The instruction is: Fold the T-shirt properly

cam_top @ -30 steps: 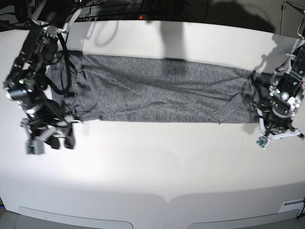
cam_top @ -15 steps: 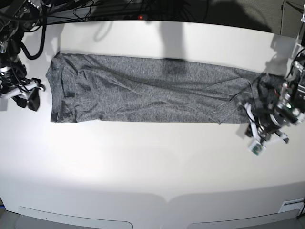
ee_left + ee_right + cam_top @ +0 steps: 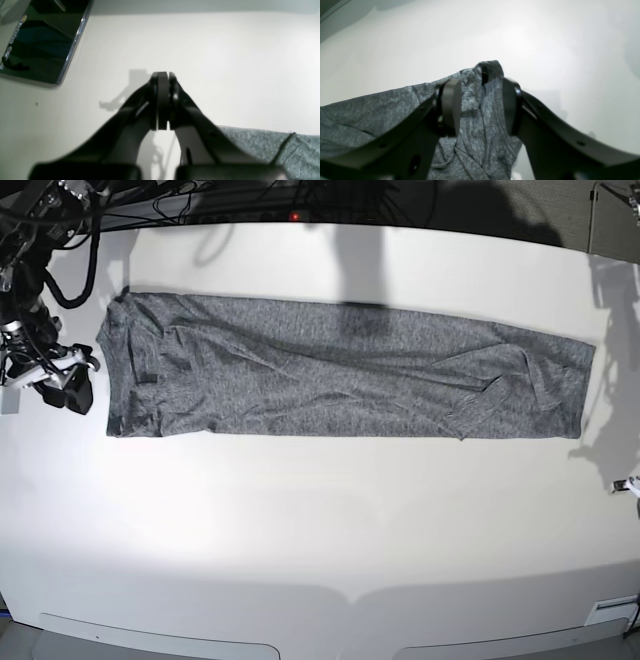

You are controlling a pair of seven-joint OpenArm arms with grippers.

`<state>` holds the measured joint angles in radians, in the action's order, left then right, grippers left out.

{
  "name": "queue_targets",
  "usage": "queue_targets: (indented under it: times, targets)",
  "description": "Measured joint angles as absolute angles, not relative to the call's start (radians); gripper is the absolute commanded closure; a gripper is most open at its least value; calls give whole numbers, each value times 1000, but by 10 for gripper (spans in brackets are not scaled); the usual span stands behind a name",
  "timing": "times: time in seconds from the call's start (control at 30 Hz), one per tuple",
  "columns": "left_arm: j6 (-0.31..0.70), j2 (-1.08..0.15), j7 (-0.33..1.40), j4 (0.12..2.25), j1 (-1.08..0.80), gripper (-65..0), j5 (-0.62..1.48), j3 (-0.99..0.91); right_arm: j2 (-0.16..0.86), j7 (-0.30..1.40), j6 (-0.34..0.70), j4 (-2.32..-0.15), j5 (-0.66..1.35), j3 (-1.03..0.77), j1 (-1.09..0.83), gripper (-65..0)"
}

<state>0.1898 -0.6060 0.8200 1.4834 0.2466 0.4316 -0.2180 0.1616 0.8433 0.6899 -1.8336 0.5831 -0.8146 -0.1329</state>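
Note:
The heather-grey T-shirt [image 3: 340, 375] lies flat as a long wrinkled band across the white table [image 3: 320, 520]. My right gripper [image 3: 65, 392] hovers just off the shirt's left end. In the right wrist view this gripper [image 3: 480, 107] is open, and a corner of the shirt [image 3: 382, 110] shows between and below its fingers [image 3: 450, 110]. My left gripper [image 3: 162, 100] is shut and empty over bare table, with the shirt's edge [image 3: 262, 142] at the lower right. In the base view the left arm is almost out of frame at the right edge.
Cables and dark gear [image 3: 250, 200] run along the table's back edge. A dark glossy screen [image 3: 37, 42] lies at the upper left of the left wrist view. The table's front edge [image 3: 320, 610] is near the bottom.
The left arm has pulled away from the shirt's right end and left the base view, so that end now lies uncovered. The right arm has moved toward the upper left of the base view.

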Motion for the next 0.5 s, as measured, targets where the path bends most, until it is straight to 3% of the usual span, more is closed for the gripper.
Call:
queue_targets:
  times: [0.5]
  targets:
    - [190, -606, 815, 1483, 247, 0, 329, -218, 162, 852, 690, -1834, 609, -815, -125, -272]
